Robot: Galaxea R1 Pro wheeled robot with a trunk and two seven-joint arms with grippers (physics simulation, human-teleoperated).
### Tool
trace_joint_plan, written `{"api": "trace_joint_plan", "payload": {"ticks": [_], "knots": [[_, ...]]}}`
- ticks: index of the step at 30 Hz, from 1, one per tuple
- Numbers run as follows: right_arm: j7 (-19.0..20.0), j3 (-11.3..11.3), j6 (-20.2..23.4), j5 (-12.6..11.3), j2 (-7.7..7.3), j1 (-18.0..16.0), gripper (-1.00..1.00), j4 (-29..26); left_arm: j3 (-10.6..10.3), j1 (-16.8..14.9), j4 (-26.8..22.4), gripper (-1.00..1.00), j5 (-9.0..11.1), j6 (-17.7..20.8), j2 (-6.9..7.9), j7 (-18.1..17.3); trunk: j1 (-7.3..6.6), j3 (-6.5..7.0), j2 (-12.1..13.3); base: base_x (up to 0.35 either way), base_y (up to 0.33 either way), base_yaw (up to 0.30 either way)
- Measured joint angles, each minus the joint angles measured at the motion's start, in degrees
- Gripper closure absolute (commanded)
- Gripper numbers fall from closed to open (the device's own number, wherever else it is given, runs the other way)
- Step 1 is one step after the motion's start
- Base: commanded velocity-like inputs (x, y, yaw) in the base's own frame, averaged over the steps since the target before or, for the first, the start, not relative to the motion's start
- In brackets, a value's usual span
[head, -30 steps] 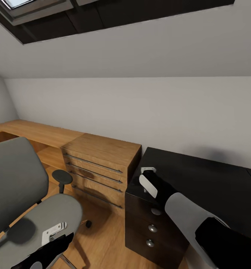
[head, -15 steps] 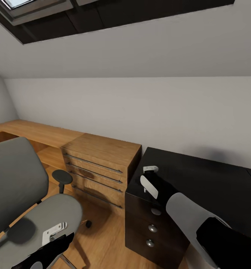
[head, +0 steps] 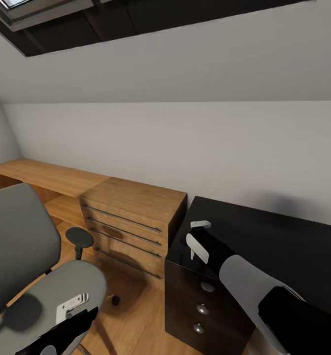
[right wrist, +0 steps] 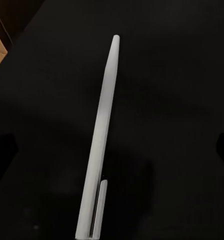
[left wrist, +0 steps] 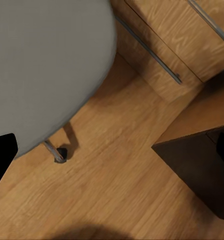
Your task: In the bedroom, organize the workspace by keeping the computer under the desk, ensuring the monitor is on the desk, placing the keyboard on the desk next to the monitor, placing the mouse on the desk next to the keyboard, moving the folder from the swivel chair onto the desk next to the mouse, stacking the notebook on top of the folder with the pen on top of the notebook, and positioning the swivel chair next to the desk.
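The white pen point(right wrist: 103, 135) lies lengthwise against the glossy black desk point(head: 264, 236) top, between the spread fingers of my right gripper point(right wrist: 112, 147). That gripper point(head: 199, 228) hovers low over the desk's left end, above the dark drawers point(head: 202, 308), and is open. The grey swivel chair point(head: 32, 266) stands at the left, its seat point(left wrist: 42, 65) bare. My left gripper point(head: 67, 328) hangs open just above the seat's front edge. The computer, monitor, keyboard, mouse, folder and notebook are out of view.
A low oak cabinet point(head: 131, 222) with metal handles stands between chair and desk, and an oak counter point(head: 42, 175) runs along the wall to the left. Oak plank floor point(left wrist: 117, 185) lies between chair and drawers. A sloped ceiling with a skylight point(head: 32, 15) is overhead.
My right gripper has drifted slightly farther over the desk top. The head view has shifted a little, so chair and cabinet sit slightly lower and further left.
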Motion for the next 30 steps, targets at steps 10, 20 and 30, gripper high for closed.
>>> {"api": "trace_joint_plan", "payload": {"ticks": [10,20,30], "knots": [[-0.07,-0.04,0.21,0.01,0.18,-0.01,-1.00,0.87,-0.29,0.00,-0.08,-1.00,0.11,0.03,-0.82,0.06,0.44,-0.35,-0.79,0.007,0.000,0.000],[-0.09,-0.02,0.31,0.02,0.22,0.00,-1.00,0.95,-0.27,0.00,-0.09,-1.00,0.11,0.02,-1.19,0.13,1.76,-1.44,-3.21,0.000,0.000,0.000],[-0.11,0.12,0.22,-0.03,0.40,0.00,-1.00,2.86,-0.18,0.00,-0.09,-1.00,0.11,0.02,-1.23,0.13,2.42,-1.97,-4.41,0.000,0.000,0.000]]}}
